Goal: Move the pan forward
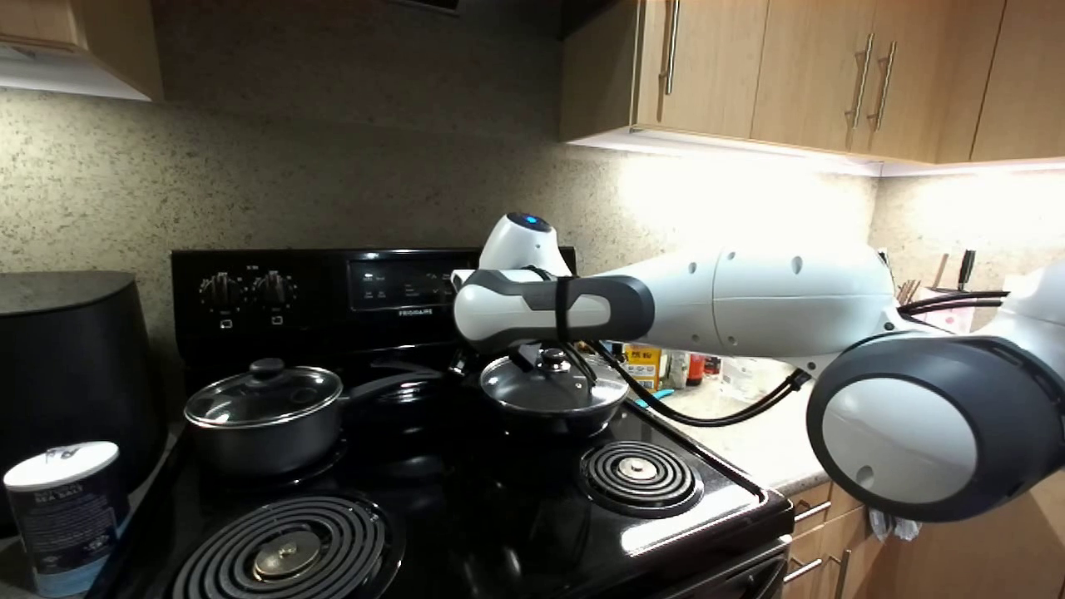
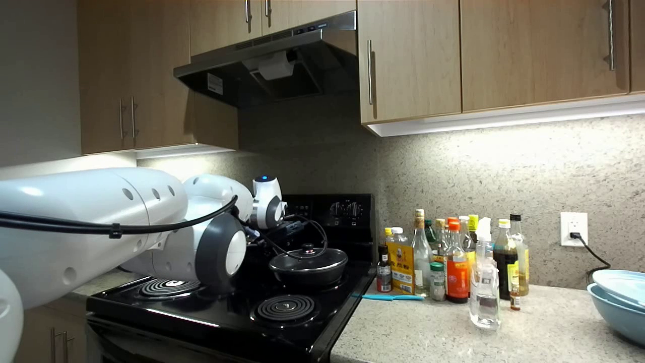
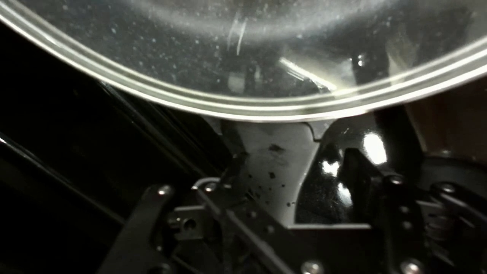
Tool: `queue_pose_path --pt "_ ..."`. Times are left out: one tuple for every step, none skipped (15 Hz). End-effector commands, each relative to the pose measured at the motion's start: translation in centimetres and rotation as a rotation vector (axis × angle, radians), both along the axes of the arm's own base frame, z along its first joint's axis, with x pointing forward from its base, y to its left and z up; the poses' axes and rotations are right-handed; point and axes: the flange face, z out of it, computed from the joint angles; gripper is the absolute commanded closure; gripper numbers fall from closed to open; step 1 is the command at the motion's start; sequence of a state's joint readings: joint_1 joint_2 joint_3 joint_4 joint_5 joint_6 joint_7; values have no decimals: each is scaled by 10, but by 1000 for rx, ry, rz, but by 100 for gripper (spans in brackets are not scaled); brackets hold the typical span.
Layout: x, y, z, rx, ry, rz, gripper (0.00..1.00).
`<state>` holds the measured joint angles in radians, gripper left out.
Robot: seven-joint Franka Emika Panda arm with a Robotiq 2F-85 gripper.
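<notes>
The pan [image 1: 553, 403] with its domed glass lid and steel rim sits on the stove's back burner nearest the bottles. The pan also shows in an exterior view [image 2: 308, 272]. In the wrist view its lid [image 3: 171, 49] fills the top, close to the camera. My gripper [image 3: 296, 154] is open beside the pan, its dark fingers apart below the lid rim. A grey speckled patch and a glossy black shape show between the fingers; I cannot tell whether the black shape is the pan's handle. The arm's wrist [image 1: 532, 308] largely hides the gripper in the exterior views.
A deeper pot [image 1: 262, 433] with a glass lid and a long handle stands on the other back burner. The control panel [image 1: 399, 287] rises behind. A range hood [image 2: 282, 55] hangs above. Several bottles [image 2: 456, 272] and a blue knife [image 2: 393, 297] lie beside the stove.
</notes>
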<state>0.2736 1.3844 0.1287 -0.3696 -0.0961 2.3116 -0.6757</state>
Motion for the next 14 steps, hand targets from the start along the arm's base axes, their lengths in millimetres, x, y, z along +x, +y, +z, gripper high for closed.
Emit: queue_pose_path --pt "-1 -1 -8 57 57 37 64" --pt "-1 -1 -8 66 62 38 70" --pt "-2 -1 -9 73 68 39 77" --pt "-2 -1 -8 79 75 43 84" --pt "-2 -1 -8 85 79 43 89" --pt "-2 -1 -7 90 83 45 96" --pt "-2 -1 -6 92 85 44 98" --pt "-3 1 -4 89 83 38 100" --pt "-3 4 0 77 74 35 100" --pt "-4 8 7 68 57 39 100" --pt "-4 12 14 68 41 40 100" --pt "-4 16 24 78 7 39 100" --pt "-4 19 36 90 -34 38 100" --pt "-4 24 50 103 -81 38 100"
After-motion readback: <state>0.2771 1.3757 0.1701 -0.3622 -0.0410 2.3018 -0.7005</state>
